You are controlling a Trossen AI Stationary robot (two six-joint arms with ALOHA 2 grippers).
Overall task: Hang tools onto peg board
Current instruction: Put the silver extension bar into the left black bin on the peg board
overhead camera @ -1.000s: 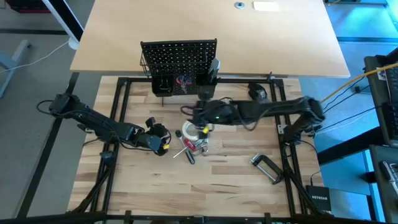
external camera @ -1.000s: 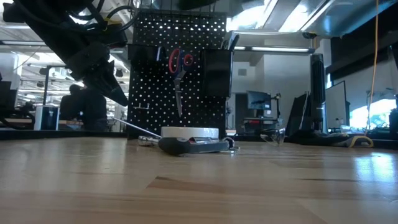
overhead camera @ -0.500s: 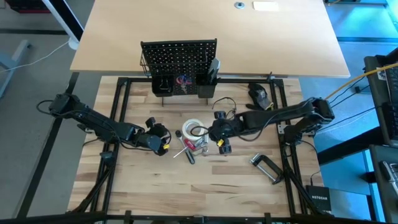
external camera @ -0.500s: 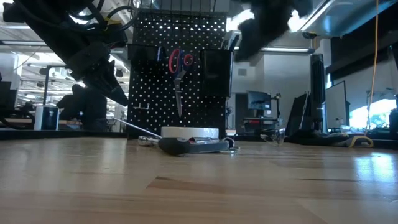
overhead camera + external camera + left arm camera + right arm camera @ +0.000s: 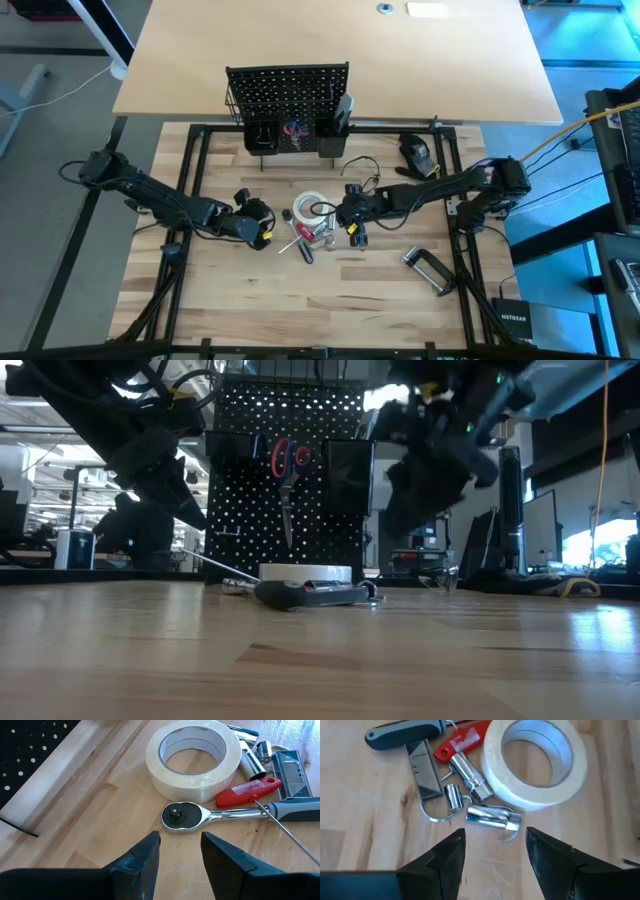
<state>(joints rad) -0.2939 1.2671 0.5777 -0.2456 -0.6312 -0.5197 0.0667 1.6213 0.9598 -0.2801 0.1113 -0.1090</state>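
Right gripper (image 5: 352,218) now pulled back from peg board (image 5: 288,90), lowered beside tape (image 5: 313,209), jaws open, empty. Left gripper (image 5: 262,222) unmoved, open, empty. Next pick judged imminent.

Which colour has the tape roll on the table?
White; the tape roll shows best in the left wrist view.

White tape roll (image 5: 192,759), red-handled scissors (image 5: 287,465) — black peg board (image 5: 290,470) dotted with pale holes
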